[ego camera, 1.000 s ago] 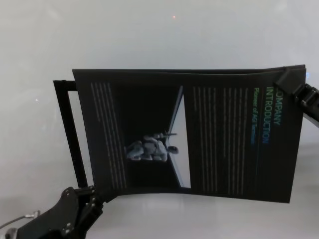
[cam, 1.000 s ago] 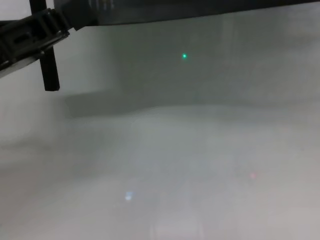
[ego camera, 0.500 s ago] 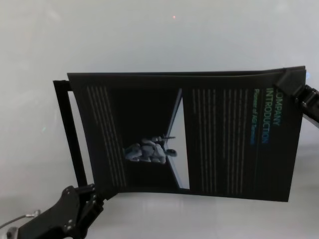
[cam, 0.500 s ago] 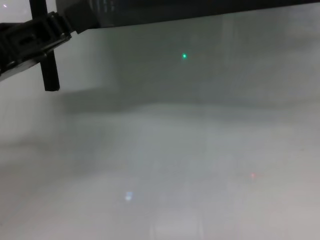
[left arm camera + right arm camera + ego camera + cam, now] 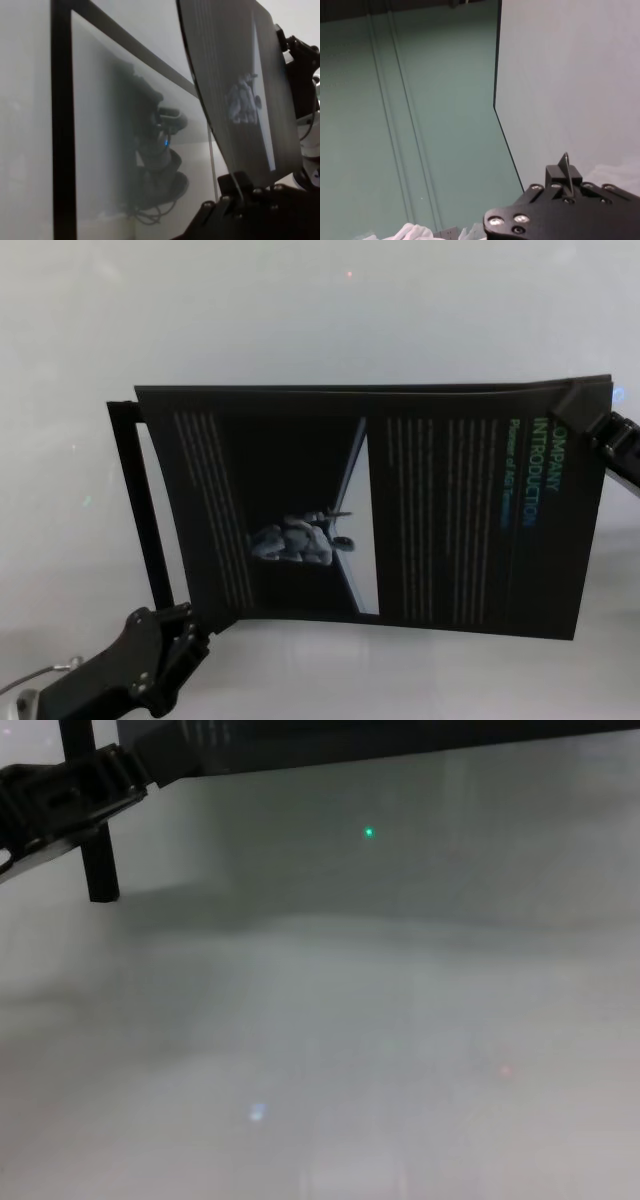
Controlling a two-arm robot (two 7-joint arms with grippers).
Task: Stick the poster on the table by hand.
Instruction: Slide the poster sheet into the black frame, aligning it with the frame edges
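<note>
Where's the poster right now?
Head view: the poster hangs mid-frame above the table, left gripper pinching its near-left corner, right gripper its far-right corner.

The poster [image 5: 380, 505] is seen from above by the head view, its near edge from the same side by the chest view.

Wall: a green panelled surface [image 5: 410, 115] with vertical grooves fills one side of the right wrist view.
Frame: a thin black upright bar [image 5: 150, 510] with a short crosspiece at its top stands at the left in the head view (its foot [image 5: 100, 870] shows in the chest view).
Light spots: a small red dot [image 5: 349, 275] on the pale far surface; a green dot [image 5: 369, 832] in the chest view.
Cloth: white crumpled material [image 5: 415, 232], type not discernible.
</note>
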